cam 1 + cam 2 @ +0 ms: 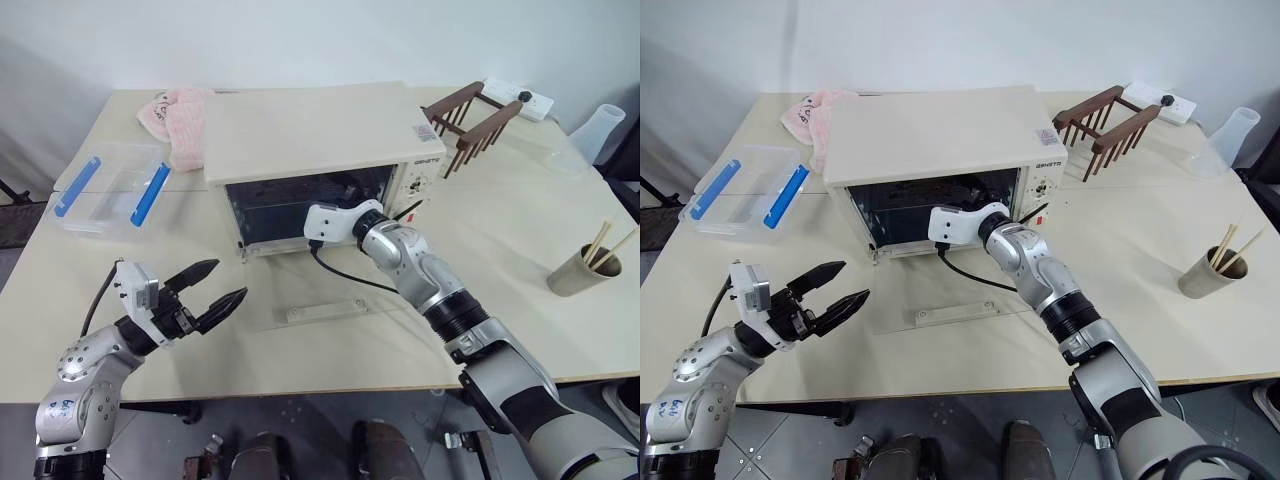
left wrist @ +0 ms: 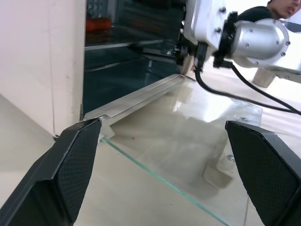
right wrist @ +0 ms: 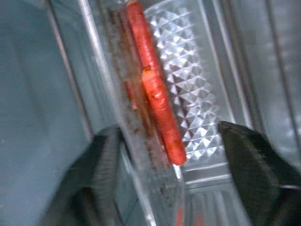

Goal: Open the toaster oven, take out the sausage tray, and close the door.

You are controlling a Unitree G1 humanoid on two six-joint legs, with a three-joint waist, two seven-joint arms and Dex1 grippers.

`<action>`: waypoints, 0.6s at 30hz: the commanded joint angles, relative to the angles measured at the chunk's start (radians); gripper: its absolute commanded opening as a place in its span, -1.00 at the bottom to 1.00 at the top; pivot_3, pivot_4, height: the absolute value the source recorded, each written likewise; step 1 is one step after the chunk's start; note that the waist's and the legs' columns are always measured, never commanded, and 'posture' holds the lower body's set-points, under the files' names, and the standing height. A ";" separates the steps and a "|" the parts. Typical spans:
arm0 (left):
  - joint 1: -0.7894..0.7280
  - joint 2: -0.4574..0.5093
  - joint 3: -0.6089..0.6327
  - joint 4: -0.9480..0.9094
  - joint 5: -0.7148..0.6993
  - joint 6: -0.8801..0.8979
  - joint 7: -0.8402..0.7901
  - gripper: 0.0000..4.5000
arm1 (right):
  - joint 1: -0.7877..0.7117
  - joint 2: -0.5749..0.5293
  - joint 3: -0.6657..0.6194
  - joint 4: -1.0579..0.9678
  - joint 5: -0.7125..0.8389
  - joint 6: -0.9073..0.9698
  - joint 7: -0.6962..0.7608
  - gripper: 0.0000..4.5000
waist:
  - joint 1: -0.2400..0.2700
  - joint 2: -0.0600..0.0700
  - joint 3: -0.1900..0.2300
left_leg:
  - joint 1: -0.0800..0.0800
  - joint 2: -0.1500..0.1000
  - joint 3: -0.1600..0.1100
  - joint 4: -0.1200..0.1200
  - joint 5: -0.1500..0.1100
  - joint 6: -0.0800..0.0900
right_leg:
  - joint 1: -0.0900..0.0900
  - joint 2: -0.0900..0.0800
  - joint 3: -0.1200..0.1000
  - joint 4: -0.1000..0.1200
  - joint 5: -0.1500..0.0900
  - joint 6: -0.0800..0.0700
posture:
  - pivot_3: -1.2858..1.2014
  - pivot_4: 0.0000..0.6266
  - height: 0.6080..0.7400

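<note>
On the table: you have the toaster oven (image 1: 310, 135) in the middle of the cream table (image 1: 520, 290), its glass front facing you.
Door: the door (image 1: 330, 300) is swung fully down and lies flat on the tabletop in front of the oven mouth, its cream bar handle (image 1: 322, 312) at the edge nearest you.
Sausage tray: the sausage tray (image 3: 155, 141) sits inside the oven; you can see its silvery ribbed bottom, brown greasy marks and red sausages (image 3: 157, 101) in the right wrist view.
Right gripper: your right gripper (image 3: 167, 155) is reached into the oven mouth, its two black fingers standing apart on either side of the tray's near rim. Whether they touch the rim you cannot tell.
Left gripper: your left gripper (image 1: 215, 290) hovers spread wide and holds nothing, above the table to the left of the lowered door and apart from it.
Elsewhere: a clear plastic box with blue clips (image 1: 110, 190) and a pink cloth (image 1: 180, 120) lie to the oven's left; a brown wooden rack (image 1: 470, 120) and a cup of chopsticks (image 1: 585, 265) stand to its right.
</note>
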 commanded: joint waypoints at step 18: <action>-0.136 -0.041 -0.051 0.020 -0.047 0.027 -0.026 1.00 | 0.009 -0.053 -0.007 -0.182 0.012 -0.090 0.073 -0.99 | 0.001 -0.001 0.000 | -0.003 0.000 -0.001 -0.001 0.000 0.000 | -0.001 0.000 -0.002 -0.002 0.000 0.000 | 0.03 -0.52 1.00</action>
